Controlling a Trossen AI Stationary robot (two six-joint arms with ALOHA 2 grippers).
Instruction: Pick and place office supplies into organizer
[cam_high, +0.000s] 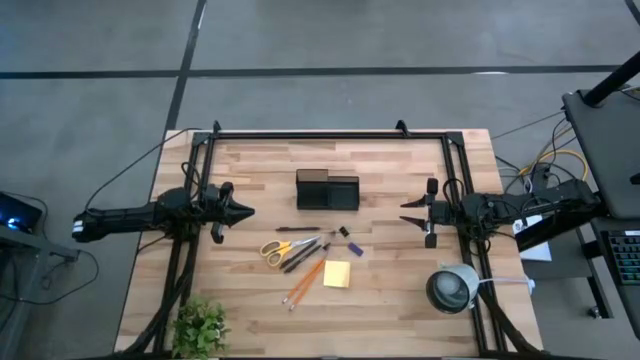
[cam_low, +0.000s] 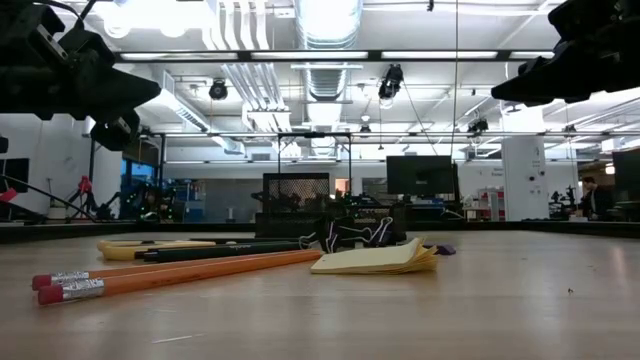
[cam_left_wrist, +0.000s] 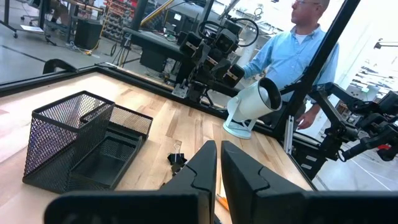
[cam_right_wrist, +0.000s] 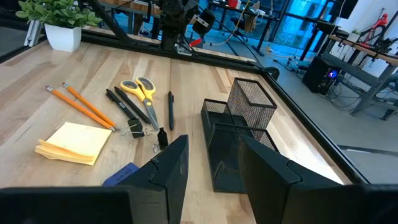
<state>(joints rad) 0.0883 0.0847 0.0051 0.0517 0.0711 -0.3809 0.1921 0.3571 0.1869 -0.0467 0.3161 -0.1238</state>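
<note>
The black mesh organizer (cam_high: 327, 190) (cam_left_wrist: 81, 143) (cam_right_wrist: 239, 137) stands on the table's far middle. Nearer lie the yellow-handled scissors (cam_high: 275, 250) (cam_right_wrist: 140, 90), dark pens (cam_high: 305, 250) (cam_right_wrist: 127, 106), two orange pencils (cam_high: 305, 283) (cam_low: 170, 275), the yellow sticky-note pad (cam_high: 337, 274) (cam_right_wrist: 69, 142) and the small purple block (cam_high: 353, 248) (cam_right_wrist: 119, 175), all flat on the wood. My left gripper (cam_high: 248, 211) (cam_left_wrist: 219, 163) hovers left of the organizer, shut and holding nothing. My right gripper (cam_high: 404, 212) (cam_right_wrist: 213, 162) hovers to its right, open and holding nothing.
A small green plant (cam_high: 200, 325) stands at the near left corner, and a round white-grey device (cam_high: 452, 288) (cam_left_wrist: 252, 106) near the right edge. Black binder clips (cam_high: 343, 232) (cam_left_wrist: 177, 158) lie among the supplies. A person in a blue shirt (cam_left_wrist: 298, 50) stands beyond the table.
</note>
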